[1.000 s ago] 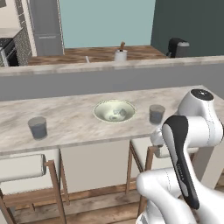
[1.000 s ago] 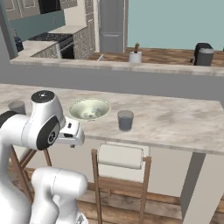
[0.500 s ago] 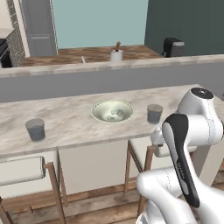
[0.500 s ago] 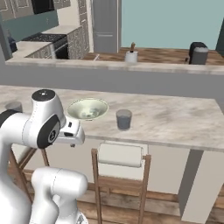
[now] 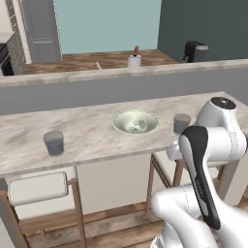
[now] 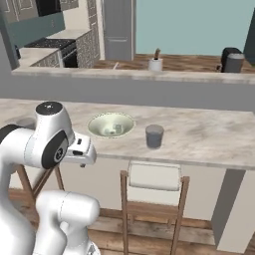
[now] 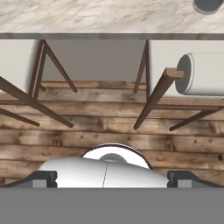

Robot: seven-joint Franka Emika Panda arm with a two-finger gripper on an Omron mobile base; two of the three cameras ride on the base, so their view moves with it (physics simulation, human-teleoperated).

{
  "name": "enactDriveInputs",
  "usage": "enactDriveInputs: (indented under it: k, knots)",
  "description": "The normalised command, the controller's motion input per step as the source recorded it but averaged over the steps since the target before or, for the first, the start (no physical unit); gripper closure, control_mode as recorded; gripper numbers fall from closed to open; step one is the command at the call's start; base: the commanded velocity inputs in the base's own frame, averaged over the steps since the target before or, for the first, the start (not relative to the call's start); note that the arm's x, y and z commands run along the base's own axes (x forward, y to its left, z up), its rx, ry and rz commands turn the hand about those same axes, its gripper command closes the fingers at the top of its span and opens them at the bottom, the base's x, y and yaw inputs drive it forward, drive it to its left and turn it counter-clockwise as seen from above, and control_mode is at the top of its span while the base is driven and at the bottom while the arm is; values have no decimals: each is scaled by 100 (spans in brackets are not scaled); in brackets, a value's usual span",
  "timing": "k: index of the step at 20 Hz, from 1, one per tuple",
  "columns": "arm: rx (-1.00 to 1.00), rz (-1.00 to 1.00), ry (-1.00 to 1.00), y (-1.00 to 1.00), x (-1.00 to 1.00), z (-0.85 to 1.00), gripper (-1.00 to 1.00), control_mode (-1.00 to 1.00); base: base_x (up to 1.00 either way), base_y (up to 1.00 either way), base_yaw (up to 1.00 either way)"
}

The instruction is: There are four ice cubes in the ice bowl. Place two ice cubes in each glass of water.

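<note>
The ice bowl (image 5: 135, 121) (image 6: 111, 124) stands in the middle of the marble counter, and small pale ice cubes (image 5: 139, 125) lie in it. One glass of water (image 5: 54, 143) is to its left and another glass of water (image 5: 182, 122) (image 6: 154, 136) to its right; a glass rim (image 7: 209, 4) peeks in at the top of the hand view. My gripper (image 7: 112, 179) hangs low in front of the counter, facing the wooden floor. It is open, its fingertips (image 7: 43, 178) wide apart with nothing between them.
Stools (image 5: 36, 189) (image 6: 153, 177) (image 7: 201, 74) stand under the counter's front edge (image 7: 87, 36). A raised grey ledge (image 5: 121, 77) runs behind the counter. Beyond it are a white mug (image 5: 134, 60) with a brown stick and a dark coffee machine (image 5: 194, 51).
The whole picture has shifted a little sideways, so the base has moved. The arm keeps its folded pose and the gripper stays open. Bowl and glasses stay in place on the counter.
</note>
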Motion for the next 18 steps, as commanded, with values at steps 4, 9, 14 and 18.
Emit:
enactDriveInputs:
  k: [4, 9, 14, 18]
  knots:
    - [0, 0, 0, 0, 0, 0, -100, 100, 0, 40, -4]
    - [0, 0, 0, 0, 0, 0, -100, 100, 0, 39, -3]
    - [0, 0, 0, 0, 0, 0, -100, 100, 15, 25, 0]
    - [0, 0, 0, 0, 0, 0, -100, 100, 30, 24, 1]
